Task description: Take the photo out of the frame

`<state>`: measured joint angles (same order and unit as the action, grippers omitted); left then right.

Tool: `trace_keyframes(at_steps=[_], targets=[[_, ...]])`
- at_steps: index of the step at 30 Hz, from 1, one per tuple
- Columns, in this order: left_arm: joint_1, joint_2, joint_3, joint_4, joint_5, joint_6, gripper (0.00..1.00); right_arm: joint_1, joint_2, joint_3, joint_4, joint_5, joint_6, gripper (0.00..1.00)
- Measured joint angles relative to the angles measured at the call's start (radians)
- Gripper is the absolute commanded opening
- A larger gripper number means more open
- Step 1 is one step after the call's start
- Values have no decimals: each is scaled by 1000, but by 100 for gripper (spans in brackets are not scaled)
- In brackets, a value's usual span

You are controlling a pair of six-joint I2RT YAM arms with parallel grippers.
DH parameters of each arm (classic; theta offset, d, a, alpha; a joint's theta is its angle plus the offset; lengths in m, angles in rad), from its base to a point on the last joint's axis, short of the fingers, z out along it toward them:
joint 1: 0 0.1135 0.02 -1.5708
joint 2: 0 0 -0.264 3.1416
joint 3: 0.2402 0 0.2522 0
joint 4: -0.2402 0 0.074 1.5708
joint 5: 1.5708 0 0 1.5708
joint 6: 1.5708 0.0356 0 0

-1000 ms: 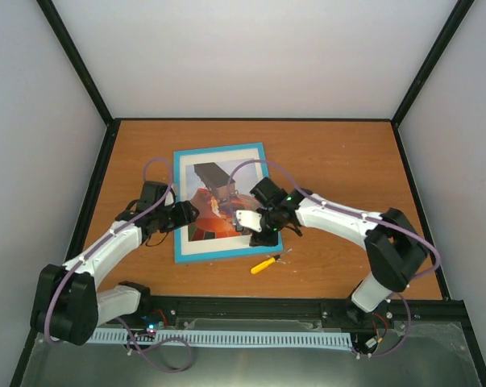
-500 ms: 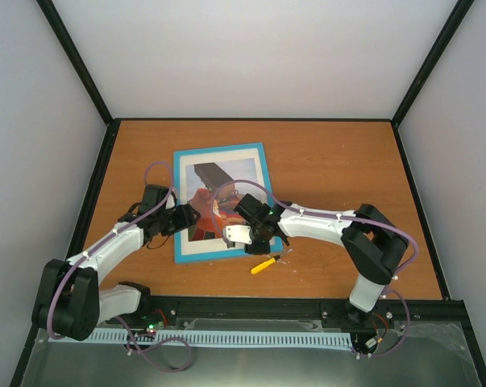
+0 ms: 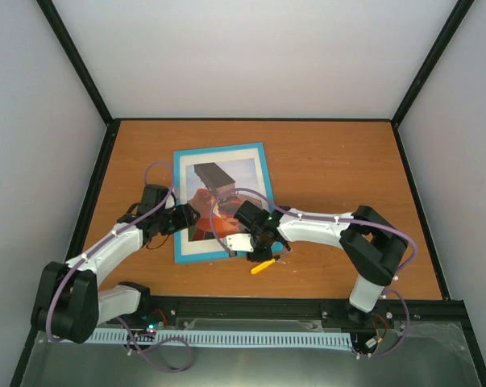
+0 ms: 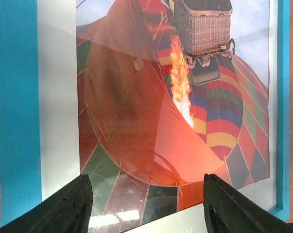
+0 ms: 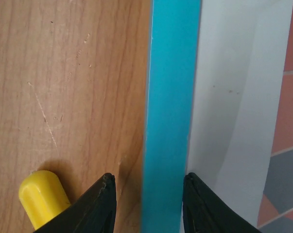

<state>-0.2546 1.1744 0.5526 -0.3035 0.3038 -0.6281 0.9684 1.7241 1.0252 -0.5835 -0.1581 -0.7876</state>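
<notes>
**Photo in the frame, both arms over it**

From the overhead camera I saw the frame lying flat on the table, left of centre, with the photo inside it behind the white mat. The left gripper hung over the frame's left side and the right gripper over its near edge. That view could not show me either pair of jaws.

The left wrist camera did: its fingers stood wide apart above the balloon print, with nothing between them.

The right wrist camera showed a narrow gap, one fingertip over bare wood and the other over the mat, the turquoise bar running between them. A strip of wood showed beside the bar, so nothing was clamped.

A yellow-handled tool lay just beside the frame's near edge.
</notes>
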Motion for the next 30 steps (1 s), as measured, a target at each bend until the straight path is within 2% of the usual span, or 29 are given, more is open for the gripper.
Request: trace_keyframes(at_steps=[4,7,13,19,25,30], targets=[[0,-13,0,0,1,8,62,1,1,-8,1,11,0,32],[-3,-13,0,2,8,14,60,2,8,-8,5,26,6,19],[-26,-15,0,20,19,40,56,3,6,-8,18,66,29,3],[-171,-102,23,19,-24,101,54,-40,-19,23,-63,55,9,3],[-288,-222,68,29,-105,168,53,-126,-143,85,-168,-12,0,3],[-405,-206,122,-8,-193,237,53,-214,-203,135,-247,-68,0,3]])
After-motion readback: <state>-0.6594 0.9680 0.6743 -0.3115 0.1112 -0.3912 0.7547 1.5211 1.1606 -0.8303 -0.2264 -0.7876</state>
